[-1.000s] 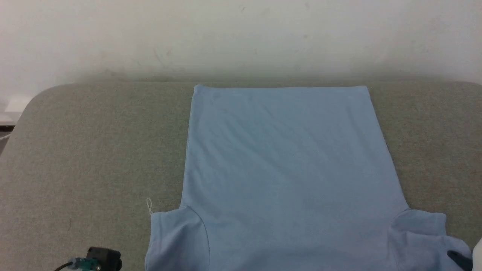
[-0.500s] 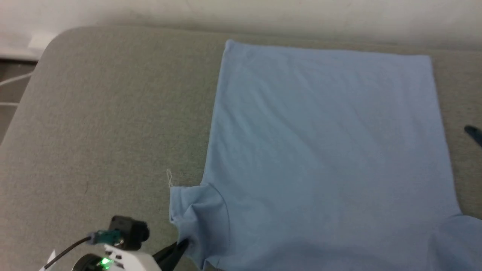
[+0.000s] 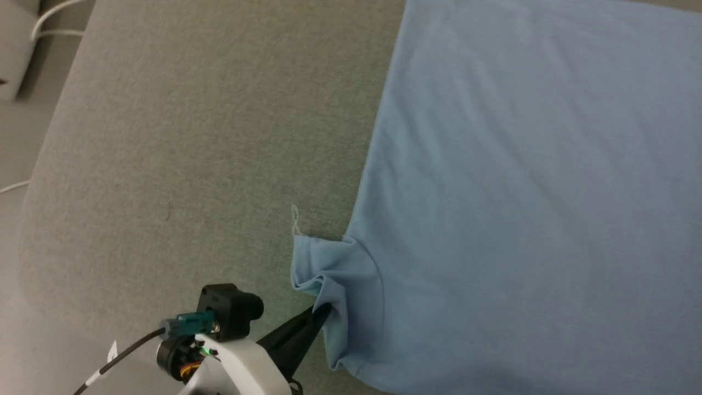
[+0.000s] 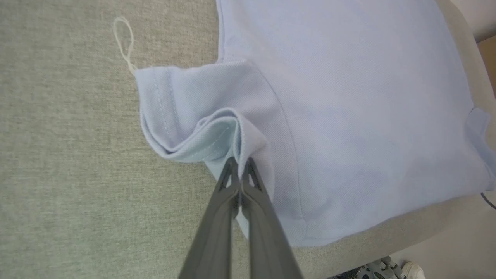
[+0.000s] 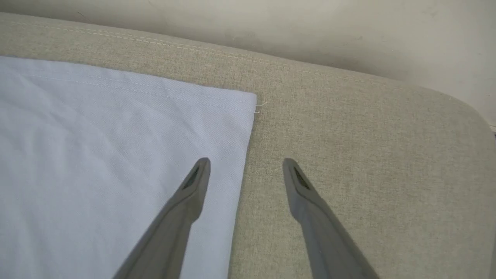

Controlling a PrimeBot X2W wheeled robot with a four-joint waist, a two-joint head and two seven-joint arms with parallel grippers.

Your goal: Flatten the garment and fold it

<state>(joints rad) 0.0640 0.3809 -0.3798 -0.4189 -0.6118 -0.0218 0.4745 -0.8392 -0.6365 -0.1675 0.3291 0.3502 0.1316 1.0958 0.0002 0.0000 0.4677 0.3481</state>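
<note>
Garment (image 3: 521, 192) is lying flat, plain side up, on the grey fabric worktop (image 3: 192, 137), filling the head view's 3 o'clock side. At 7 o'clock the left claw (image 3: 323, 311) is pinching a raised fold of the sleeve (image 4: 186, 104). The right claw (image 5: 246, 166) is hanging spread apart, straddling the side edge near a hem corner.

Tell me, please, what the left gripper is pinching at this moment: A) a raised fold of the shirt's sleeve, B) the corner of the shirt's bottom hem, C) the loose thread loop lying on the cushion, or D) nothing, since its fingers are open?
A: in the left wrist view the left gripper is shut on a raised sleeve fold of the garment, next to the armhole seam.
</note>
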